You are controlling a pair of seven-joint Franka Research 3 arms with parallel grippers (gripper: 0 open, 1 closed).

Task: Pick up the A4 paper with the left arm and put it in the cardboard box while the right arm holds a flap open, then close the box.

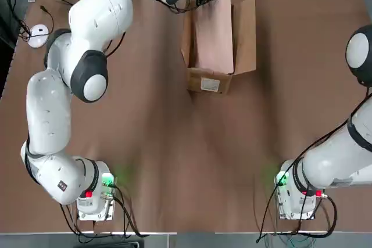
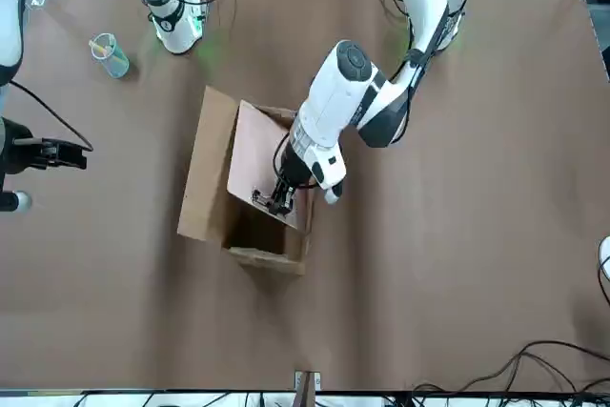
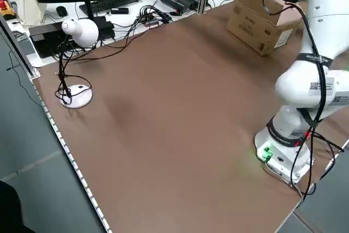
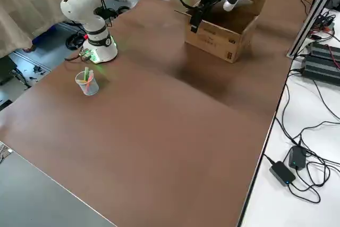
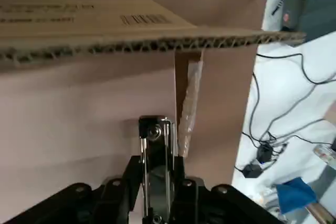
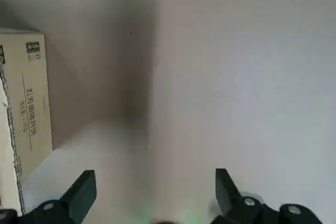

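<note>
The cardboard box point(image 1: 244, 30) stands open at the far middle of the table, its white label point(image 1: 210, 84) facing the arms' bases. The A4 paper point(image 2: 259, 159), a pinkish sheet, leans tilted inside the box. My left gripper point(image 2: 274, 201) reaches in at the box's far end, shut on the sheet's metal clip point(image 5: 155, 132). The left wrist view shows the sheet point(image 5: 79, 114) under a corrugated flap edge point(image 5: 131, 45). My right gripper point(image 2: 67, 153) hovers open, well off to the box's right side, touching no flap. Its wrist view shows one printed wall of the box point(image 6: 26, 93).
A plastic cup point(image 2: 111, 55) with sticks in it stands near the right arm's base. A desk lamp point(image 3: 76, 31) sits at the table's left edge. Cables run along the far edge.
</note>
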